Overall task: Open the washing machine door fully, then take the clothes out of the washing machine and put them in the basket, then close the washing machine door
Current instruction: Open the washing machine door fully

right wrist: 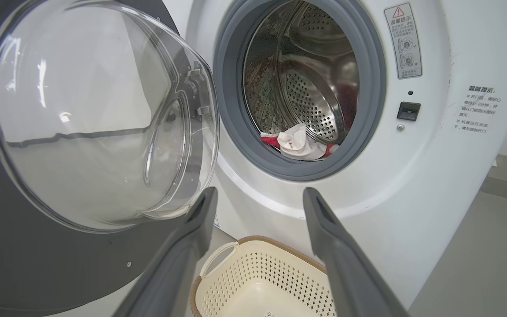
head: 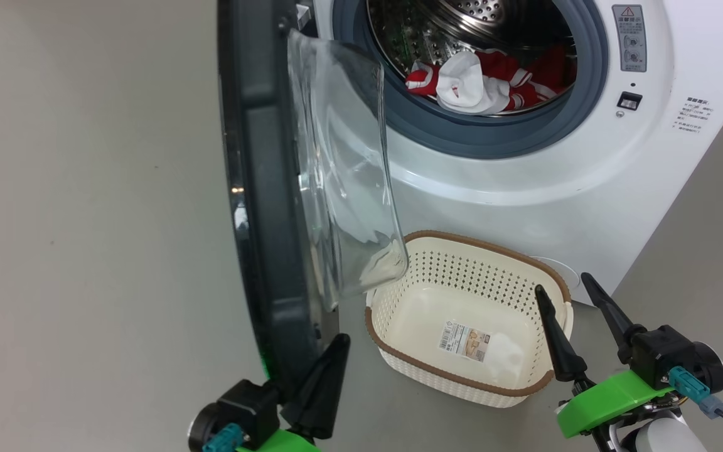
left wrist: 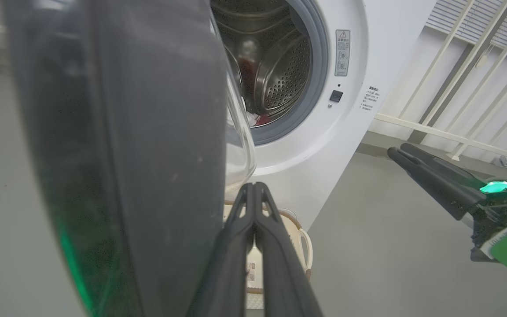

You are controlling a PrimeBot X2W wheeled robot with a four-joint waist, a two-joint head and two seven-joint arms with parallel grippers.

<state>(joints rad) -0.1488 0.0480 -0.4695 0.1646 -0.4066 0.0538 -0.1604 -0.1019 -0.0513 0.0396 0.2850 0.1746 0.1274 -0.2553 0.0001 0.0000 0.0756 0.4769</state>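
The washing machine door [head: 261,188] stands swung out, edge-on to me, its glass bowl [head: 342,169] facing the drum. Red and white clothes [head: 481,78] lie at the front of the drum of the white washing machine [head: 524,188]. The cream basket [head: 462,380] sits empty on the floor below the drum mouth. My left gripper [head: 339,342] is shut on nothing, right beside the door's lower inner edge; in the left wrist view it [left wrist: 253,187] lies along the black rim [left wrist: 126,132]. My right gripper [head: 562,284] is open beside the basket's right end, pointing at the drum [right wrist: 260,193].
Grey floor spreads left of the door and right of the machine. A pale railing [left wrist: 447,136] runs behind the machine's right side. The door's bowl [right wrist: 90,119] overhangs the basket's left end [right wrist: 218,264]. A label sticker [head: 468,342] lies on the basket floor.
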